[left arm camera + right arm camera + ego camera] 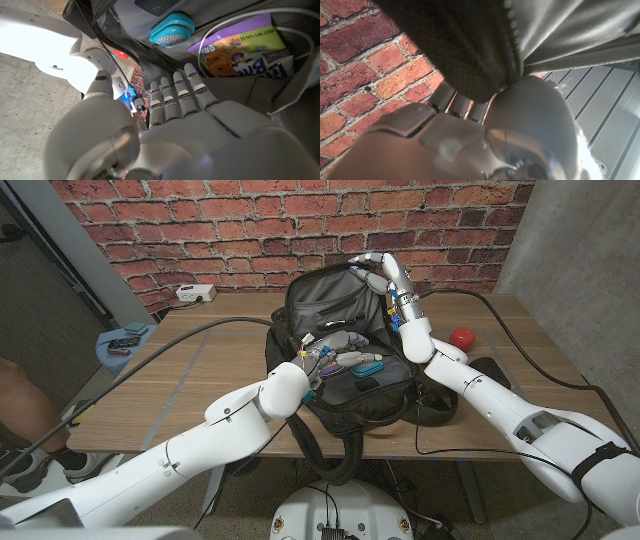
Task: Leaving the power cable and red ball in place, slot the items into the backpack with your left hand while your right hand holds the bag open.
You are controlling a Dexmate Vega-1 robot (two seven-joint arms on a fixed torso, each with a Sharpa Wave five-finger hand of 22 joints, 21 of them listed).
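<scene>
The backpack (340, 330) stands open near the middle of the tabletop (200, 370), its mouth facing up and its flap raised toward the far edge. The right hand (385, 272) grips the upper rim of that flap at the bag's far right corner; in the right wrist view the fingers (455, 102) curl under the black fabric edge and zipper, with the brick wall (360, 65) behind.

The left hand (325, 365) reaches into the bag's opening from the near left side. In the left wrist view its fingers (180, 95) lie straight and close together, pointing into the grey lining, and nothing shows between them; whether the thumb side holds anything cannot be told.

Inside the bag lie a teal oval case (172, 29), a purple snack packet (240, 42) and a white cord (295, 30) looped over the packet.

The red ball (462, 338) sits on the tabletop just right of the bag, beside the right forearm. A black power cable (530, 350) runs across the tabletop's right side. A white power strip (197, 294) rests at the far left edge.
</scene>
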